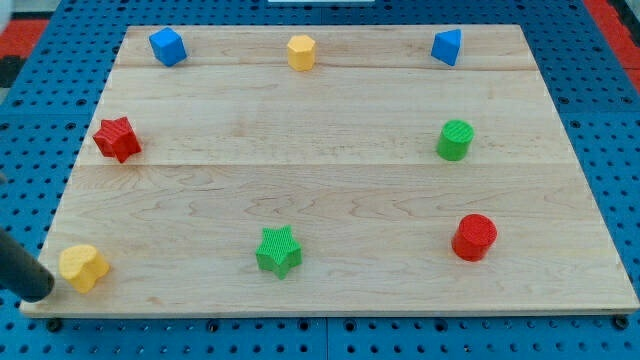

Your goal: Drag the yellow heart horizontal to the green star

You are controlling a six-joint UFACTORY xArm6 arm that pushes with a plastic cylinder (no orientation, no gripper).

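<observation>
The yellow heart (83,267) sat in the worktop's (330,190) bottom-left corner, just right of my tip (46,288), near enough that I couldn't tell if they touched. No jaws here to open or close, just a bare rod. It was already about level with the green star (278,250), well off to the right. Risk, I reckon: an off-centre shove could've spun the heart off the near edge, or overshot into the star.

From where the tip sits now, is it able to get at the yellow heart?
Probably yes: my tip sits just left of the yellow heart, nothing between them, and the board looks bare between the heart and the green star.
</observation>
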